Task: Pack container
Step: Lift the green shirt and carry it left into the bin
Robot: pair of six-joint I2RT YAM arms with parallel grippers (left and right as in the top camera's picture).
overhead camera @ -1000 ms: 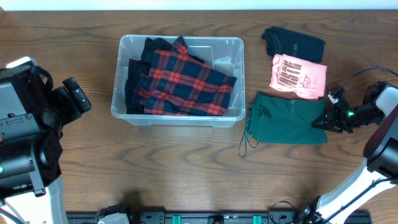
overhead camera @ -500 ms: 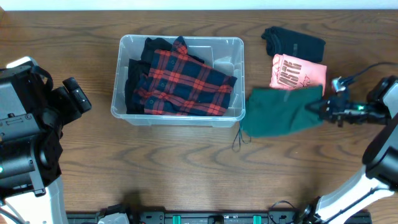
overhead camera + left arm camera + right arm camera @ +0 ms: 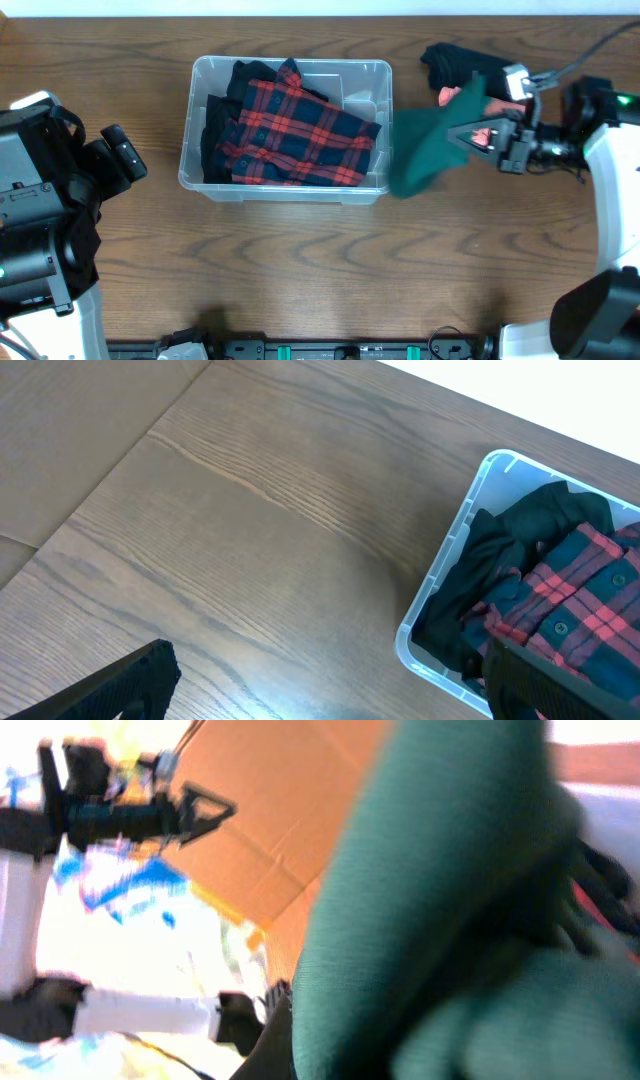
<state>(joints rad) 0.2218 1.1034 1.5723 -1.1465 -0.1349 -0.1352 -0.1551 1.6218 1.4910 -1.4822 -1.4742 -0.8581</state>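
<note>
The clear container [image 3: 199,72] stands at the table's middle left, holding a red plaid shirt [image 3: 300,130] over dark clothes; it also shows in the left wrist view [image 3: 450,560]. My right gripper [image 3: 478,133] is shut on a green garment [image 3: 430,150] and holds it in the air just right of the container. The green cloth fills about the right half of the right wrist view [image 3: 440,920]. My left gripper [image 3: 320,695] is open and empty above bare table, left of the container.
A pink garment [image 3: 445,97], mostly hidden behind the green one, and a black garment [image 3: 455,62] lie at the back right. The right arm [image 3: 600,130] reaches in from the right.
My right gripper has lifted the green garment off the table and carried it up and left toward the container. The left arm has not moved.
</note>
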